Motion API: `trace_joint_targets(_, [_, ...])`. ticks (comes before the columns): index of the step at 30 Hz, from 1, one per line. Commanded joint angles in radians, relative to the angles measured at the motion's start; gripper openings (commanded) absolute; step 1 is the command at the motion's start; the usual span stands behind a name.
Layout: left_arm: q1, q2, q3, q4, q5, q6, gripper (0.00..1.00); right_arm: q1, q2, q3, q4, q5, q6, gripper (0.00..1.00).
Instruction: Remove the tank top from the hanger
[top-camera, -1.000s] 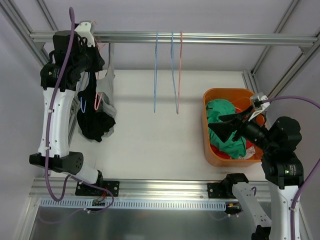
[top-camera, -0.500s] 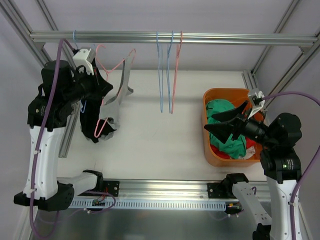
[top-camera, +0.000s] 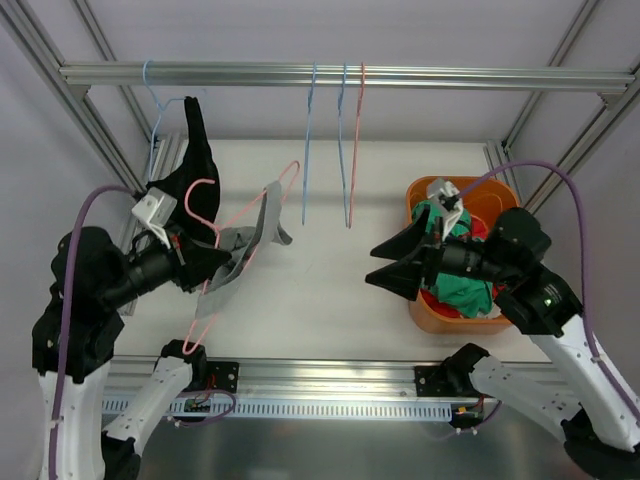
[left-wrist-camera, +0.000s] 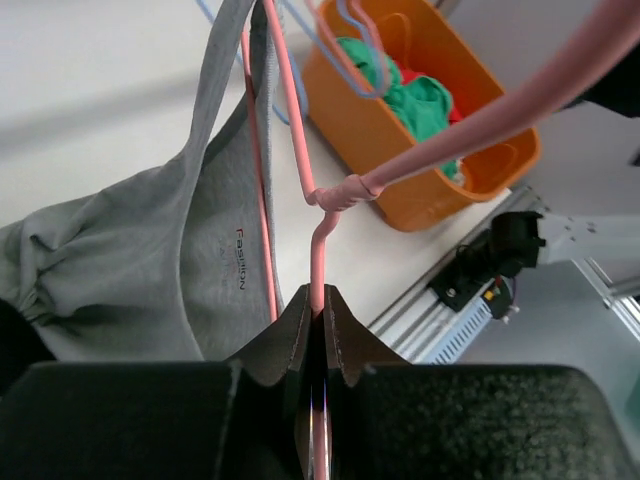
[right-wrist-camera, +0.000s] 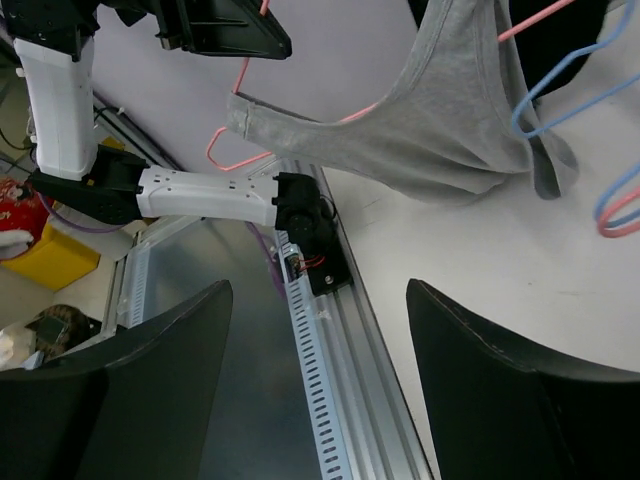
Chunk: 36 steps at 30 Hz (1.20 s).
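Tank top (left-wrist-camera: 150, 250) on pink hanger (left-wrist-camera: 316, 245) — now off the rail (top-camera: 450, 76), hanger's shoulder clenched in left end effector (left-wrist-camera: 318, 305). Right end effector (top-camera: 392, 268) released, swung nearer; stripping can begin.

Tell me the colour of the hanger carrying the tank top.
The hanger is pink, clearest in the left wrist view.

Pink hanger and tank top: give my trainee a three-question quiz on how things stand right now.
1. True or false: the left gripper is shut on the pink hanger.
2. Fill in: the right gripper has its jaws ___ and holds nothing.
3. Where is the grey tank top? A) in the right gripper B) draped on the pink hanger C) in the orange bin

Key: 1 true; 2 open; 3 B
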Motion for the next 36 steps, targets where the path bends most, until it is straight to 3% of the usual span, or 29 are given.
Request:
trace_joint_targets(1, [-0.008, -0.117, -0.045, 0.026, 0.175, -0.056, 0.0, 0.214, 0.066, 0.045, 0.08, 0.29, -0.051, 0.74])
trace_joint_targets(2, [-0.008, -0.14, -0.059, 0.022, 0.195, -0.066, 0.0, 0.33, 0.083, 0.046, 0.092, 0.347, -0.066, 0.73])
trace_joint_targets(5, [-0.008, -0.22, -0.106, 0.008, 0.269, -0.099, 0.0, 0.517, 0.183, 0.063, 0.152, 0.581, -0.124, 0.72])
trace_joint_targets(6, [-0.008, -0.238, -0.126, 0.0, 0.269, -0.118, 0.0, 0.555, 0.214, 0.072, 0.176, 0.69, -0.134, 0.71])
trace_joint_targets(11, [-0.008, -0.307, -0.172, -0.009, 0.284, -0.159, 0.0, 0.676, 0.434, 0.185, 0.218, 0.897, -0.23, 0.68])
trace_joint_targets(19, [-0.008, -0.327, -0.168, -0.018, 0.28, -0.164, 0.0, 0.695, 0.561, 0.252, 0.223, 1.075, -0.263, 0.45])
trace_joint_targets(23, [-0.008, -0.327, -0.163, -0.02, 0.271, -0.153, 0.0, 0.695, 0.564, 0.258, 0.224, 1.118, -0.27, 0.12])
trace_joint_targets(24, [-0.008, -0.327, -0.163, -0.021, 0.263, -0.152, 0.0, 0.695, 0.556, 0.258, 0.223, 1.121, -0.272, 0.08])
trace_joint_targets(30, [-0.008, -0.302, -0.154, -0.098, 0.176, -0.095, 0.0, 0.682, 0.478, 0.235, 0.191, 1.201, -0.293, 0.0])
trace_joint_targets(36, [-0.015, -0.304, -0.108, -0.107, 0.238, -0.08, 0.0, 0.578, 0.501, 0.321, 0.106, 1.144, -0.319, 0.0])
